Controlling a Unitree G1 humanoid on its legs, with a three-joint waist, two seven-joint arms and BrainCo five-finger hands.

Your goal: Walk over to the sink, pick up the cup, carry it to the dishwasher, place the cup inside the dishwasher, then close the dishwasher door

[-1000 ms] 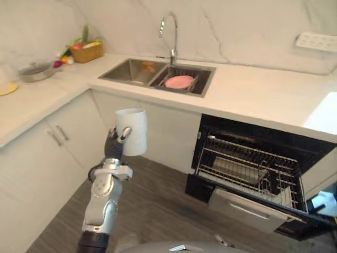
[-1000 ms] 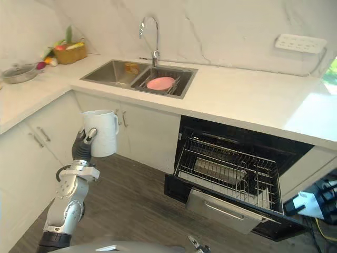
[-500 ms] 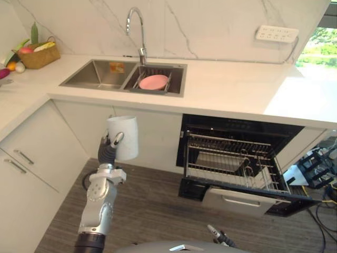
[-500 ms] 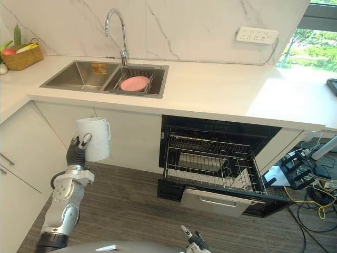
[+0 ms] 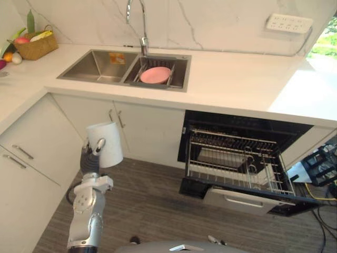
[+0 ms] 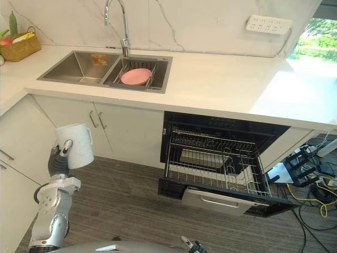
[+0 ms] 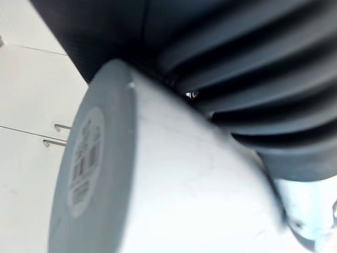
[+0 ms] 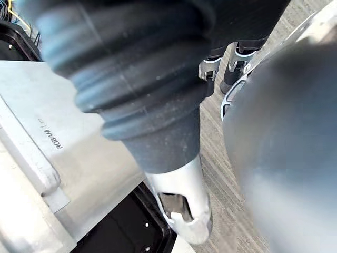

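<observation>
1. Nearest, low in front of the dishwasher (image 5: 242, 158), the right hand (image 8: 179, 203) hangs over the wooden floor (image 5: 152, 211). It is spread. Its wrist view looks past it onto the grey front of the dishwasher's door (image 8: 89, 158), which the head views see from above.
2. Well to the left of the dishwasher, the left hand (image 5: 90, 159) is wrapped round the white cup (image 5: 106, 146), with fingers (image 5: 99, 143) curled up its side. The cup is held about upright above the floor, in front of the cupboard doors (image 5: 131, 126). The left wrist view adds the cup's flat underside, which carries a round label.
3. The dishwasher's door is folded down and its wire rack (image 5: 231, 163) is drawn out over it.
4. Beyond the dishwasher and to its left, the sink (image 5: 95, 66) sits in the white counter (image 5: 237, 79). A pink plate (image 5: 155, 75) lies in the basin nearer the dishwasher, with the tap (image 5: 142, 26) behind it. A basket (image 5: 34, 46) stands farther left, and a socket strip (image 5: 288, 22) is on the wall behind the dishwasher.
5. Since a second ago the head views have swung to face the dishwasher more squarely. The grip on the cup is unchanged and the door is as open as before. Against half a second ago, the cup sits slightly farther left of the dishwasher.
</observation>
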